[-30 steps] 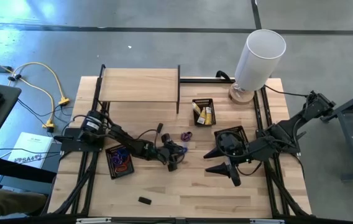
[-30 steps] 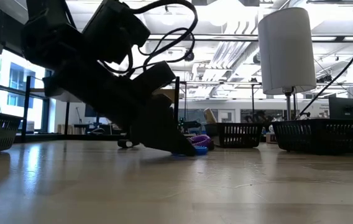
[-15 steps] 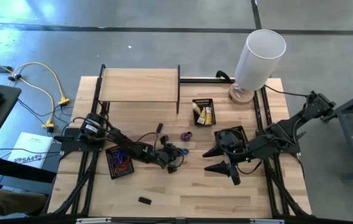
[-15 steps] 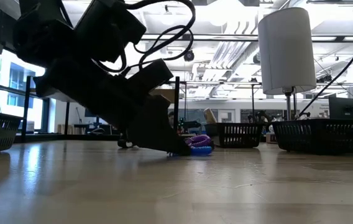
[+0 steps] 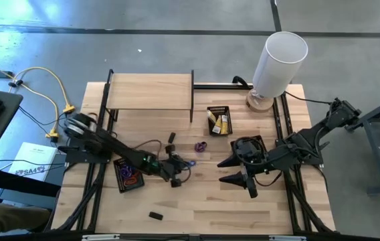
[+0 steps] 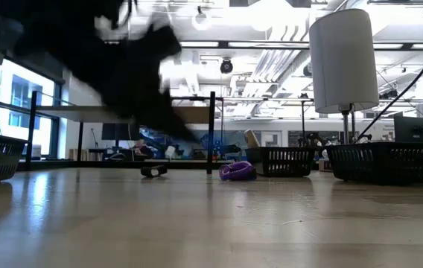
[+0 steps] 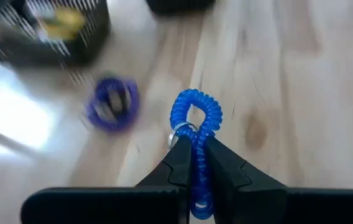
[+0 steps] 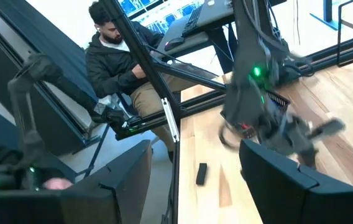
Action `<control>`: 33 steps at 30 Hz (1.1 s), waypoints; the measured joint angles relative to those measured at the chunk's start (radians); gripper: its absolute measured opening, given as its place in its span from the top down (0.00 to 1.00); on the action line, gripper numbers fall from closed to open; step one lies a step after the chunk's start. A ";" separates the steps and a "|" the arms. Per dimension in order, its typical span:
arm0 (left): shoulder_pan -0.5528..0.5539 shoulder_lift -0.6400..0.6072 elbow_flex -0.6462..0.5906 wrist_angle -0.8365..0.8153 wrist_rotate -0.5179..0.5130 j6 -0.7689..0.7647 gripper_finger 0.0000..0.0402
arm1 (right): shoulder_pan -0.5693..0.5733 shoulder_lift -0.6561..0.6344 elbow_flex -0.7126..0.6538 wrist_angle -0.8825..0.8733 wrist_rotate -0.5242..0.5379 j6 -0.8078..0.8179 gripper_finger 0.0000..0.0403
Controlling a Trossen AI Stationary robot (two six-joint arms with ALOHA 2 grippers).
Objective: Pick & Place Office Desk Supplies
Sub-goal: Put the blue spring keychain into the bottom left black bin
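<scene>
The left claw (image 7: pixel 195 163) is pinched on a blue coiled loop (image 7: pixel 196 122), holding it by one side so that most of the coil and its small metal ring stick out past the fingertips. In the high view this claw (image 5: pixel 176 175) sits over the middle of the bench (image 5: pixel 210 207), between the purple loop (image 5: pixel 201 146) lying loose on the wood and the black mesh tray (image 5: pixel 129 174) that already holds coloured loops.

The grip is thin and off-centre, so a quick swing could let the springy coil slide out or flick free. The dangling end may also catch the tray rim, though motion blur leaves its clearance uncertain.

The right claw (image 5: pixel 243 171) waits partly open near its own tray.
</scene>
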 joint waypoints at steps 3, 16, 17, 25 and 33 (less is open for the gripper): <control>-0.024 -0.102 0.045 -0.228 -0.003 -0.060 0.96 | 0.000 0.000 0.000 -0.001 0.000 -0.001 0.42; -0.098 -0.353 0.347 -1.230 0.309 -0.809 0.96 | -0.024 0.000 0.000 -0.003 0.071 -0.062 0.42; -0.100 -0.374 0.348 -1.272 0.337 -0.872 0.96 | -0.030 0.000 0.000 -0.003 0.074 -0.065 0.42; -0.227 -0.459 0.346 -1.590 0.483 -1.396 0.96 | -0.088 0.000 0.000 -0.006 0.072 -0.081 0.42; -0.331 -0.459 0.283 -1.568 0.507 -1.639 0.96 | -0.099 0.000 0.000 -0.017 0.062 -0.113 0.42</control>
